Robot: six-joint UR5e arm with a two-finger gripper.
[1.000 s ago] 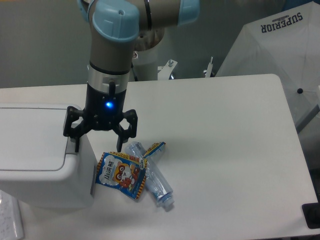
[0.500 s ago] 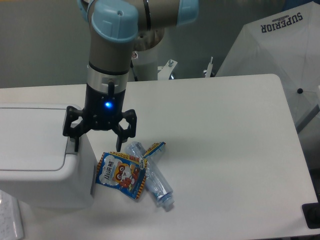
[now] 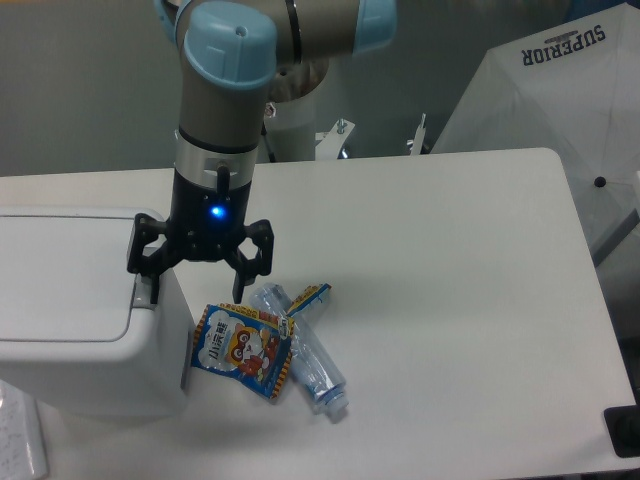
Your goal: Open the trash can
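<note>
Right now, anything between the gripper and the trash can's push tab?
Nothing. In the camera view the open gripper straddles the trash can edge, one finger directly over the grey push tab.

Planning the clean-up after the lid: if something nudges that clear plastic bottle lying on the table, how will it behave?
The clear plastic bottle looks empty, so probably light and easy to shove. It lies on its side, so it may roll, though the blue snack packet against it could check that. Its thin wall would likely dent under a firm squeeze.
</note>
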